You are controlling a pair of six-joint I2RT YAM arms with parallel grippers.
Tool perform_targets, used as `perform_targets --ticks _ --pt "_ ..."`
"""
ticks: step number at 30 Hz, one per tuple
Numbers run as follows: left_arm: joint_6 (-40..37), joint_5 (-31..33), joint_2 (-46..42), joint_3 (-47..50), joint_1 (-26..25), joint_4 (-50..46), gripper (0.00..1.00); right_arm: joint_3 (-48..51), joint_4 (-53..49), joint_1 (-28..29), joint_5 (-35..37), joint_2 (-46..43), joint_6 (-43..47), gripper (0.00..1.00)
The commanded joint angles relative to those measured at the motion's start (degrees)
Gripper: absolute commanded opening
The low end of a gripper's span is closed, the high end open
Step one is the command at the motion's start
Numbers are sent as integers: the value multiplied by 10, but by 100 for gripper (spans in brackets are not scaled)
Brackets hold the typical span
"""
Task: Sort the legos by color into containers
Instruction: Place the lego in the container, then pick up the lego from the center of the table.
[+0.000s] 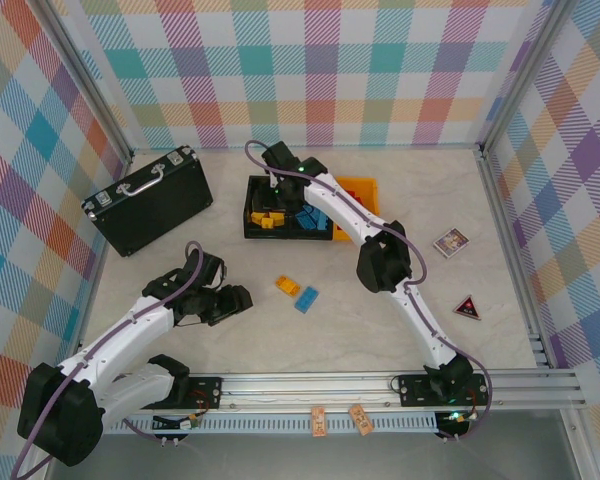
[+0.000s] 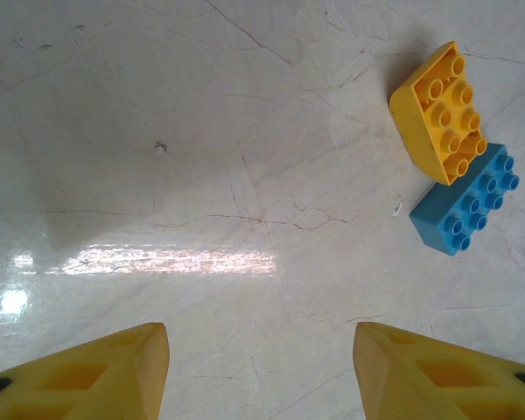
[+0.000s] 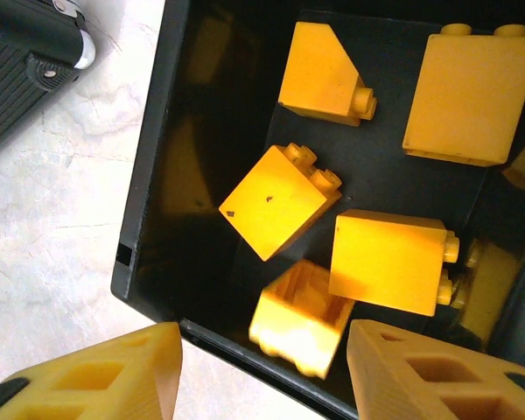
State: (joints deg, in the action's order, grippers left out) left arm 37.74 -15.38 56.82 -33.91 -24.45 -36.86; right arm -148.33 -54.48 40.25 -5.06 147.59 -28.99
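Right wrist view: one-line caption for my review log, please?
Right gripper open over a black bin of yellow bricks, one blurred brick just below its fingers.

Three small rectangular plastic bins (image 1: pixel 248 212) stood in a row, two black, one orange; five yellow studded bricks (image 3: pixel 276 201) were in one; two loose bricks (image 2: pixel 442 114) lay outside, one yellow-orange, one blue; one black hard case (image 1: pixel 150 200)

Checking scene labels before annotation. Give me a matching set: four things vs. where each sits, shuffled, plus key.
1. loose yellow brick
2. black case
3. right hand
4. left hand

A. over the bin holding yellow bricks
B. far-left part of the table
C. open over bare table
D. beside the blue brick

Pairs: 1-D, 2-B, 3-A, 4-C
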Motion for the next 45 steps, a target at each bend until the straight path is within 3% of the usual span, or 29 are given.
perform_targets --ticks 1,11,22,27,45 --pt "0 1 -13 0 8 5 58 28 -4 9 12 -45 20 53" --pt "2 -7 -11 -9 8 19 58 255 65 29 28 -218 51 54" --pt "9 -87 -43 14 12 36 59 506 119 65 -1 -360 154 62" --pt "16 -106 -66 26 15 19 59 566 135 90 17 -365 190 65" --pt "24 -92 -102 39 16 -17 59 608 155 133 47 -292 167 61"
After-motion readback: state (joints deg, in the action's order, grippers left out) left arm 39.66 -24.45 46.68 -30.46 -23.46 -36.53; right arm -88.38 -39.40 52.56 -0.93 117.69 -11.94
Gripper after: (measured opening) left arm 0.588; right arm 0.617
